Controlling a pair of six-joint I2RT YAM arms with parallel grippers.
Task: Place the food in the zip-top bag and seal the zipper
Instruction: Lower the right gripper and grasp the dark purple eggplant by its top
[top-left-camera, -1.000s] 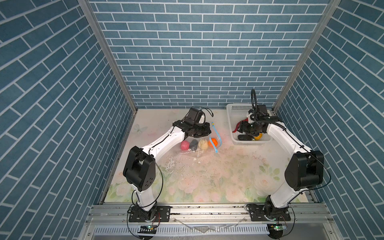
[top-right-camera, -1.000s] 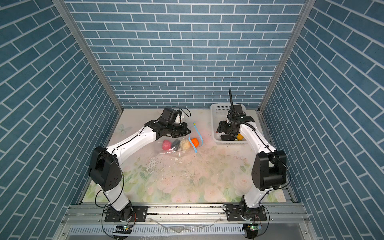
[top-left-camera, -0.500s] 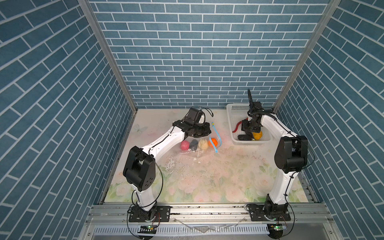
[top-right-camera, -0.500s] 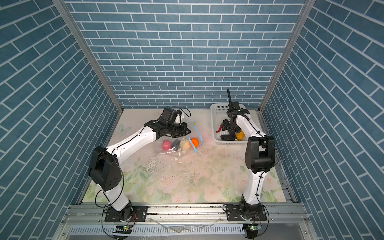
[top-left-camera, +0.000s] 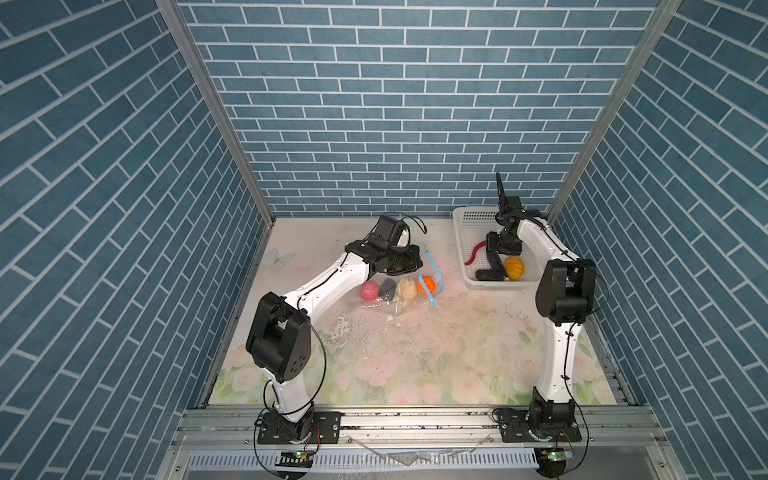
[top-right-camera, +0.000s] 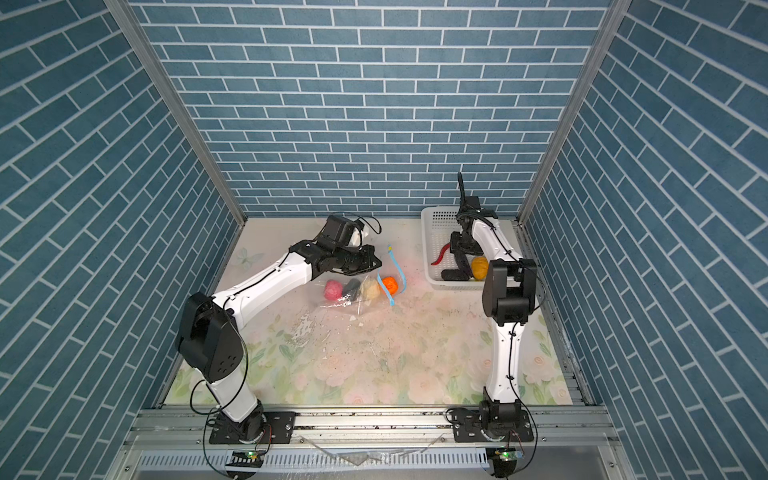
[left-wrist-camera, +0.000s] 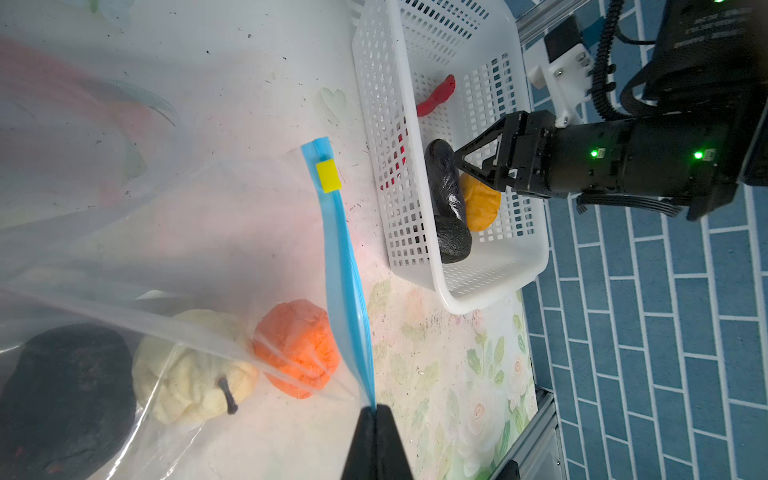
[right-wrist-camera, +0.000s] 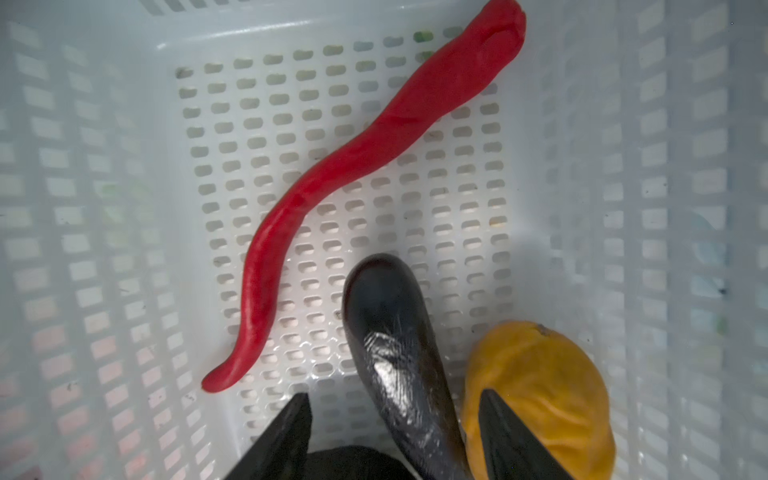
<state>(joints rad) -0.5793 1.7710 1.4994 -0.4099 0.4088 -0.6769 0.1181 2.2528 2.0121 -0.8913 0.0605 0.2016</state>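
Right gripper (right-wrist-camera: 395, 392), jaws spread, has dipped astride the eggplant (right-wrist-camera: 386, 316) in the basket (left-wrist-camera: 490, 286) at the worktop's far right corner, pickup likely next; left gripper (left-wrist-camera: 375, 415) pinches the bag's (left-wrist-camera: 208, 232) zipper (left-wrist-camera: 338, 232).

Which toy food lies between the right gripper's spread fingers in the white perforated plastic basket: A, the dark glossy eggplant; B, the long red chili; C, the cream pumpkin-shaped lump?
A: in the right wrist view the dark glossy eggplant runs up between the two spread fingers of the right gripper, while the long red chili lies off to one side, outside them.
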